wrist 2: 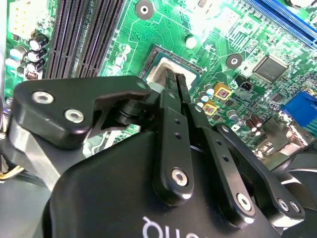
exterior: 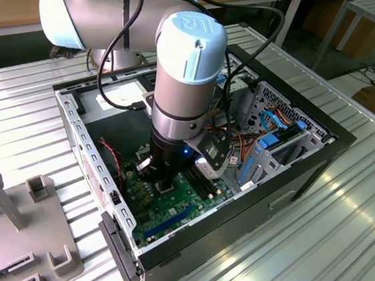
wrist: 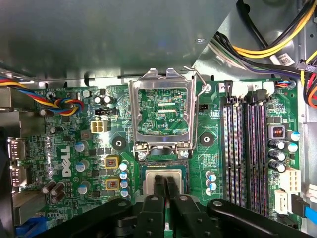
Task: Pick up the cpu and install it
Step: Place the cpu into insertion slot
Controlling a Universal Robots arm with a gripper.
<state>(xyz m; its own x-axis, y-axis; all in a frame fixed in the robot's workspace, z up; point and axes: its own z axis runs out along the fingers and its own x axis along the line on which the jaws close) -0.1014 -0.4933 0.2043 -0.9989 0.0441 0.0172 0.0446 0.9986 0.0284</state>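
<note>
One arm (exterior: 180,74) reaches down into an open case (exterior: 73,139) on a desk (exterior: 319,247), its jaws closed together with nothing visible between them, poised right over the cpu (wrist: 147,182). That cpu lies flat in its socket (wrist: 163,163) on the green board (wrist: 208,148), so placing looks done. Left to do, by my judgement: the socket's metal frame (wrist: 161,77) stands raised open, not yet latched.

**Print spotted, none read out**

A bold white wordmark (wrist: 68,166) is seen on the motherboard (wrist: 198,158), well apart from the socket frame (wrist: 161,111). Fine white print (wrist: 166,120) is caught on the board inside that frame. High above the frame, cut-off white lettering (wrist 2: 161,229) is carried on the gripper (wrist 2: 176,82) housing. A raised emblem (exterior: 199,24) is shown on the blue joint cap (exterior: 188,46).
</note>
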